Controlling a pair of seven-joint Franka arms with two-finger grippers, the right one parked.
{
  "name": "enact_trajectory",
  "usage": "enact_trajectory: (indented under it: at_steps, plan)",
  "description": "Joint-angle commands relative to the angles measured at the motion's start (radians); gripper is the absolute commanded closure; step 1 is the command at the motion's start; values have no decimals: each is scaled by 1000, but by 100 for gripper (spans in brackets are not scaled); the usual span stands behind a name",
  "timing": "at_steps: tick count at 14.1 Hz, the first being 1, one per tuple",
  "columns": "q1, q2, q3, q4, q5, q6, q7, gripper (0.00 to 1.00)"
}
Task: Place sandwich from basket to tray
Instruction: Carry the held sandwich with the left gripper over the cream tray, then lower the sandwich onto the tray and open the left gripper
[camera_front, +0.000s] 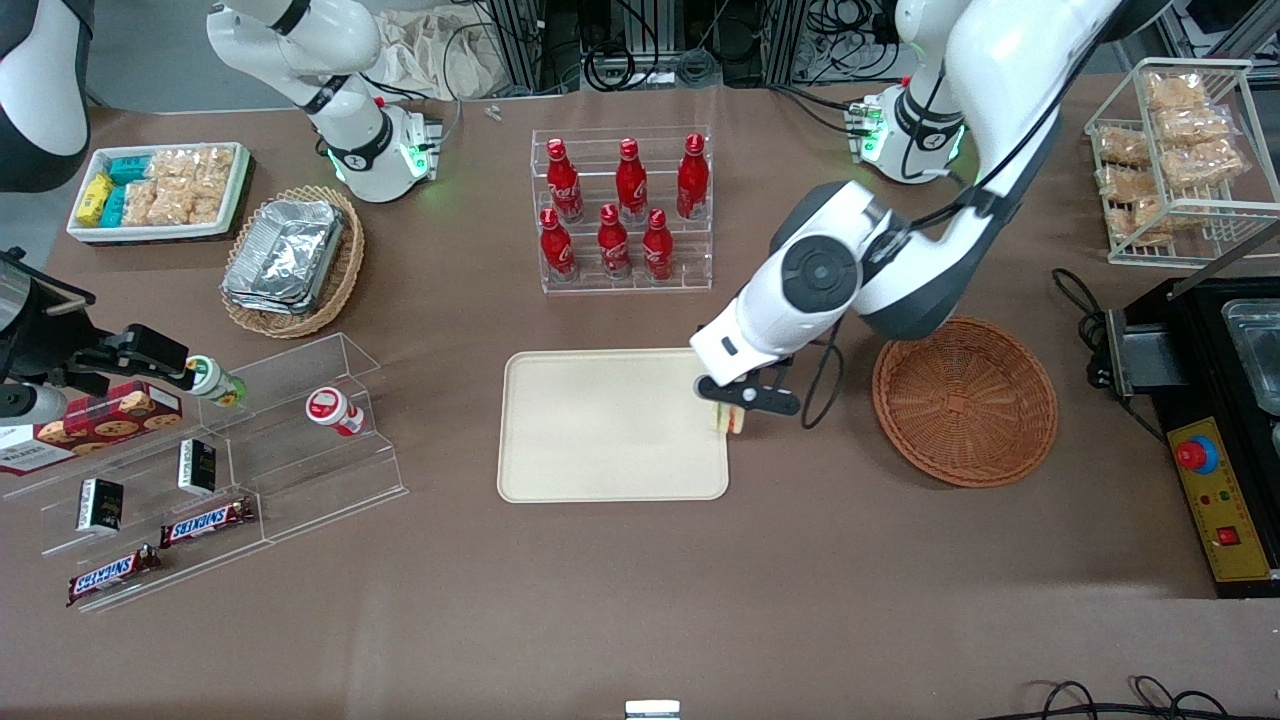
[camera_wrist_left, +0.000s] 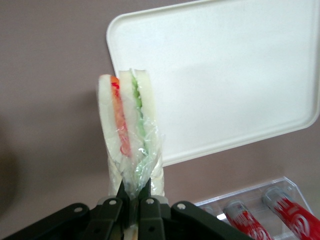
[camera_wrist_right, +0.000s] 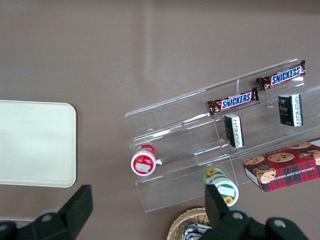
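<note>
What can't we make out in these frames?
- Front view: sandwich mostly covered by the gripper; whether it touches the tray can't be told.
- Left wrist view: sandwich's pinched end hidden between the fingers; basket out of frame.
- Right wrist view: tray cut off by the edge; sandwich and gripper not shown.

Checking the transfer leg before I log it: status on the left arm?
Gripper shut on sandwich, hanging over the tray's edge nearest the basket. Sandwich wrapped, not yet set down. Basket holds nothing. Nothing lying on the tray.
</note>
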Motion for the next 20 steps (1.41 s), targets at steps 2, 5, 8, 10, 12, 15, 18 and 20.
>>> enact_trajectory:
  at_steps: [2,5,8,10,12,15,18,20]
  plan:
    - [-43,111,-1,39,140,59,-84,92]
    - [-66,171,13,57,157,139,-105,95]
    - [-87,183,36,56,196,165,-130,92]
    - [-104,203,57,57,203,190,-147,87]
    - [-119,201,74,57,216,193,-185,65]
    - [-130,188,77,57,248,188,-297,0]
    - [-118,98,74,56,240,95,-329,0]
    - [-93,10,71,53,239,-52,-271,0]
